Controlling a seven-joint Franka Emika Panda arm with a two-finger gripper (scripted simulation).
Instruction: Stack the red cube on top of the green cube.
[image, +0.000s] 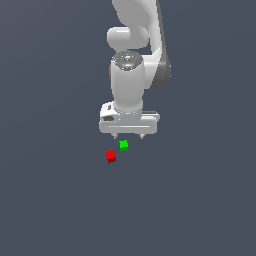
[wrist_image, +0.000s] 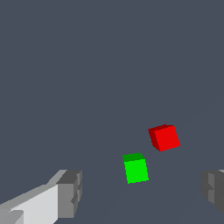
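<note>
With the jaws of the gripper (image: 129, 136) held wide and empty, the red cube (image: 111, 156), lying just beside the green cube (image: 124, 145) on the exterior view's left, should be centred between them before closing.

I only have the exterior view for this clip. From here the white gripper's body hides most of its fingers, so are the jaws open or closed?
Observer: Open. In the wrist view the two grey fingers stand wide apart at opposite edges, nothing between them; the gripper holds nothing.
Operator: Do the cubes touch?
Observer: No. The wrist view shows bare floor between the small bright green cube and the small bright red cube.
Operator: Are they squared up with each other?
Observer: No. The red cube is visibly turned relative to the green one.
</note>
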